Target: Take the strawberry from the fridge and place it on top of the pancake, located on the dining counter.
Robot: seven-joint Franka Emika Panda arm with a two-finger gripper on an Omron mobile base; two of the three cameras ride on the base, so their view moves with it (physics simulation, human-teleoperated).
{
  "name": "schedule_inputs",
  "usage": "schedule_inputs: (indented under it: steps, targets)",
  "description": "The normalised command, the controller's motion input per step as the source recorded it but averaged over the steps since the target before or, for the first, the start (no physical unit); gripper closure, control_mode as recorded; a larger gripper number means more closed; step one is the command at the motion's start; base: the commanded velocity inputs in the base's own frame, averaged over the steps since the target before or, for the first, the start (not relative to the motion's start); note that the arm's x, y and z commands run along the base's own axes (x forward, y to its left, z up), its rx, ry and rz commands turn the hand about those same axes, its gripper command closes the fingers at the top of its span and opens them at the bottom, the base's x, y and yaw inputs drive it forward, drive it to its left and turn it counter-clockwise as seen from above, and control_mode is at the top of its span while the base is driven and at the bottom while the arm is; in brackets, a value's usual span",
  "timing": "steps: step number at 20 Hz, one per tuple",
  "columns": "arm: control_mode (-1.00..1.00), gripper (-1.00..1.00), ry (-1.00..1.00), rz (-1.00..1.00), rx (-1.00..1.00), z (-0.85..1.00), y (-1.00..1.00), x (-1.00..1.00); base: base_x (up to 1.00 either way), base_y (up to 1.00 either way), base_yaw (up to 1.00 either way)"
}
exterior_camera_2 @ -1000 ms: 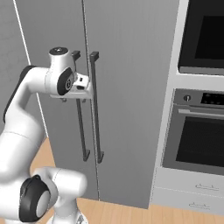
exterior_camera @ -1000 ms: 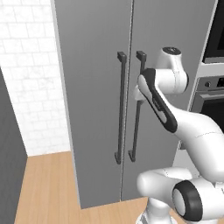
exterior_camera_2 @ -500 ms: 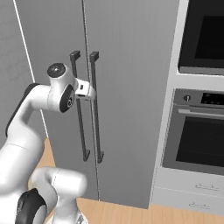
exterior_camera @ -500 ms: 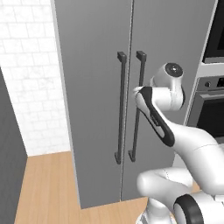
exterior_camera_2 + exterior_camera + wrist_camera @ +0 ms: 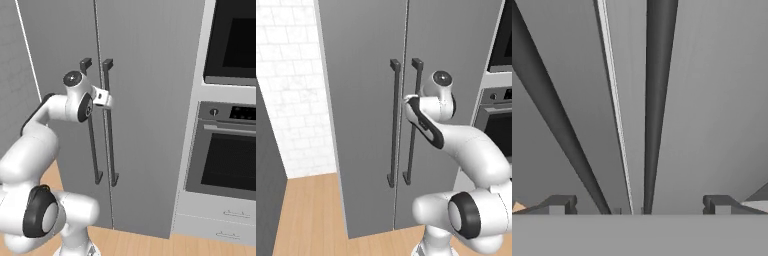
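The fridge (image 5: 356,100) (image 5: 150,75) is a tall grey cabinet with both doors shut. Two dark vertical bar handles flank the door seam: the left handle (image 5: 393,125) (image 5: 91,145) and the right handle (image 5: 412,130) (image 5: 111,145). My gripper (image 5: 107,98) (image 5: 639,205) hangs open right at the upper part of these handles. In the hand view the right handle (image 5: 657,100) runs up the middle between my fingertips (image 5: 559,204), holding nothing. The strawberry, the pancake and the dining counter are out of view.
A black built-in oven (image 5: 225,165) (image 5: 501,125) sits in white cabinetry just right of the fridge. A white brick wall (image 5: 291,75) and a dark panel (image 5: 266,190) stand to the left. Light wood floor (image 5: 306,220) lies in front.
My arm has dropped a little and pushed the hand forward, closer to the fridge handles. The jaws stayed open and the fridge doors stayed shut.
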Motion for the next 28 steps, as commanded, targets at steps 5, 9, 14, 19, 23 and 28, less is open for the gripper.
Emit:
schedule_inputs:
  steps: [5, 9, 14, 19, 23, 28]
  targets:
    - [-1.00, -1.00, -0.06, 0.13, 0.00, -0.15, -0.05, 0.46, 0.00, 0.00, 0.00]
    - [-1.00, -1.00, -0.04, 0.11, 0.00, -0.11, -0.04, 0.41, 0.00, 0.00, 0.00]
    - [-1.00, -1.00, 0.00, 0.04, 0.00, -0.02, -0.04, 0.34, 0.00, 0.00, 0.00]
    - [-1.00, -1.00, 0.00, 0.01, 0.00, -0.03, -0.01, 0.42, 0.00, 0.00, 0.00]
    - [-1.00, -1.00, 0.00, 0.02, 0.00, -0.17, -0.02, 0.47, 0.00, 0.00, 0.00]
    - [-1.00, -1.00, 0.00, 0.03, 0.00, -0.12, 0.00, 0.40, 0.00, 0.00, 0.00]
